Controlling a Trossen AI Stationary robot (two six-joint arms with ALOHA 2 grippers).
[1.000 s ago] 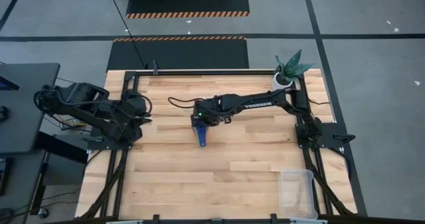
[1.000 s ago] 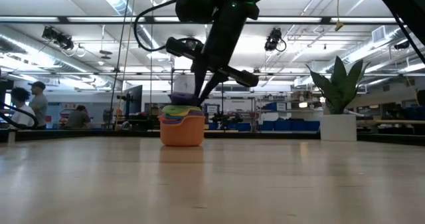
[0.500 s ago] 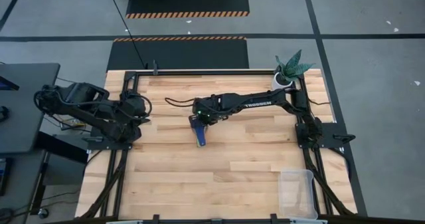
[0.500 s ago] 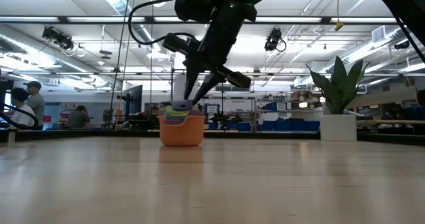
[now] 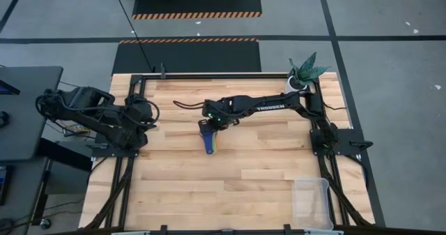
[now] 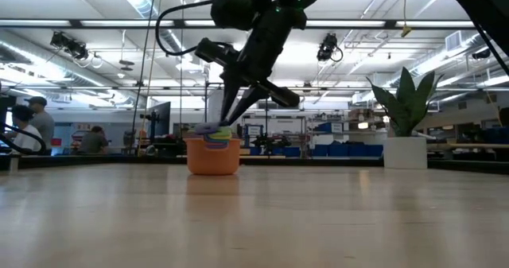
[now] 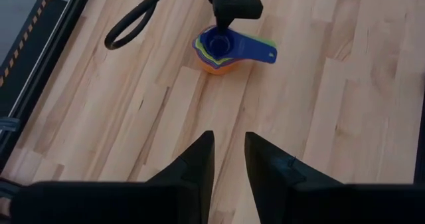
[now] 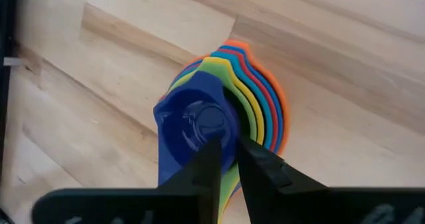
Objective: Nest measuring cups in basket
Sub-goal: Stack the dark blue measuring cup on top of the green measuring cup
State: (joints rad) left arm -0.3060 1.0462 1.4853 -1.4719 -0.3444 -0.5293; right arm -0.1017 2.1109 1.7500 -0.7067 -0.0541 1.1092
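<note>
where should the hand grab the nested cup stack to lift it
Grip the fanned handles from above, pinching top and bottom faces or their edges. The measuring cups sit nested upright on the table, so the bowls are round and wide, while the flat handles stick out one side. The right hand already sits over the stack's rim.

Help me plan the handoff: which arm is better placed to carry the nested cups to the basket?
Right. Its gripper is already down on the nested cups mid-table, and the basket sits on the right arm's side; the left gripper waits at the left edge.
</note>
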